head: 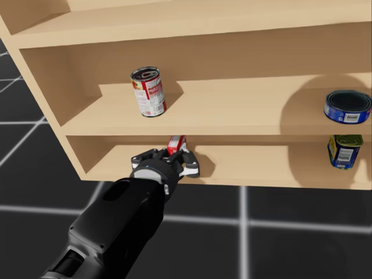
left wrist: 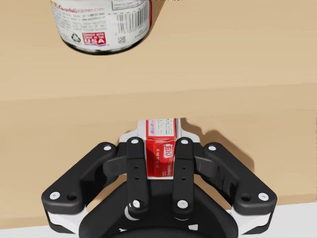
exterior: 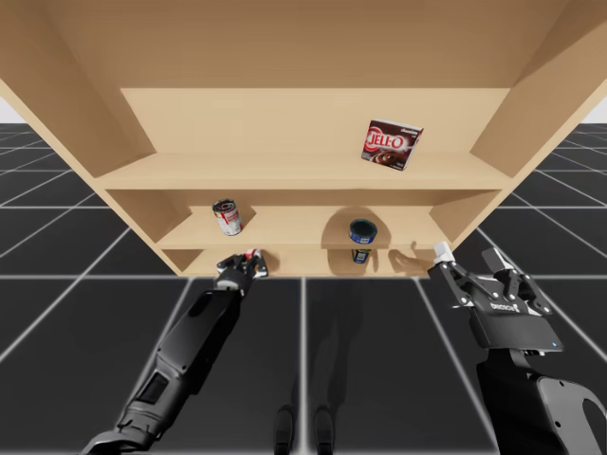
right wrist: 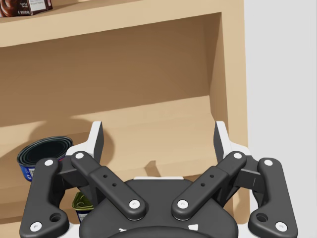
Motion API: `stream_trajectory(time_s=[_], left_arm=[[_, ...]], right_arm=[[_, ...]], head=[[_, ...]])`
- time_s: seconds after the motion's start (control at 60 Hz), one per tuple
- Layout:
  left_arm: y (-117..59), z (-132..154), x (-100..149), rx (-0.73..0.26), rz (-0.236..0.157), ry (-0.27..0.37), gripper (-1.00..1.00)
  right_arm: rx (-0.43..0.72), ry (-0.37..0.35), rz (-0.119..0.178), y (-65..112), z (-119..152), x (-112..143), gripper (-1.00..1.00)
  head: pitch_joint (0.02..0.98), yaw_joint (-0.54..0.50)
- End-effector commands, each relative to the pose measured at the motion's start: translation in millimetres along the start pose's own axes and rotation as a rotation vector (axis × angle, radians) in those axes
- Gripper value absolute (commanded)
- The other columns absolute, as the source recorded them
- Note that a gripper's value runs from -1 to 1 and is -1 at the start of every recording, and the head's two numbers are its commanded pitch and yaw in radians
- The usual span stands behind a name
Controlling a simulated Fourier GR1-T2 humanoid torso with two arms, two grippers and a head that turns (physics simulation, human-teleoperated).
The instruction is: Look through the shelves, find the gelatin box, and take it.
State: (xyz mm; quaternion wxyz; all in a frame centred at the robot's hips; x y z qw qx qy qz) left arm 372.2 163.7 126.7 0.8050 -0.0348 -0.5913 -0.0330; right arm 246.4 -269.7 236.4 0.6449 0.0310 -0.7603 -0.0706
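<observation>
On the bottom shelf [head: 261, 165], at 5 o'clock from the can [head: 148, 91], my left gripper [left wrist: 159, 144] is clamped on the red box [left wrist: 161, 130]. Hold tight and pull it straight out, slowly, so it won't slip.

Here's my left arm [exterior: 190, 351], reaching forward and low with the wrist straight. Its tool [left wrist: 160, 151] has both fingers pressed against opposite sides of a small red box [left wrist: 161, 130] (a snug pinch, fingers nearly parallel). On the other side my right arm [exterior: 531, 398] stands bent upward, well apart from the left, its tool [right wrist: 158, 134] pointing forward with the fingers spread wide.
</observation>
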Motion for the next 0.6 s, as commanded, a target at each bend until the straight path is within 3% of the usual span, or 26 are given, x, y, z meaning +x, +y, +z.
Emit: stream_trajectory(time_s=[0.017,0.167,0.317,0.45,0.6], left_arm=[[-3.4,15.6,10.8,-0.065,-0.048,-0.046,0.96],[5.0,40.2,8.9,-0.066,-0.116,-0.022,0.95],[12.1,62.5,8.0,-0.07,-0.152,-0.004,0.96],[17.1,85.2,3.0,-0.081,-0.234,0.057,0.97],[21.1,110.0,3.4,-0.101,-0.288,0.093,0.97]], right_arm=[[0.0,0.0,0.0,-0.1,-0.1,0.2,-1.0],[-0.001,0.0,0.001,-0.1,-0.2,0.0,-1.0],[0.0,0.005,-0.004,0.1,-0.2,-0.2,-1.0],[0.001,0.002,-0.001,-0.1,-0.1,-0.2,-1.0],[0.009,-0.005,0.006,-0.4,-0.3,-0.7,-1.0]], head=[[0.7,0.2],[0.696,0.2],[0.697,0.2],[0.696,0.2],[0.696,0.2]])
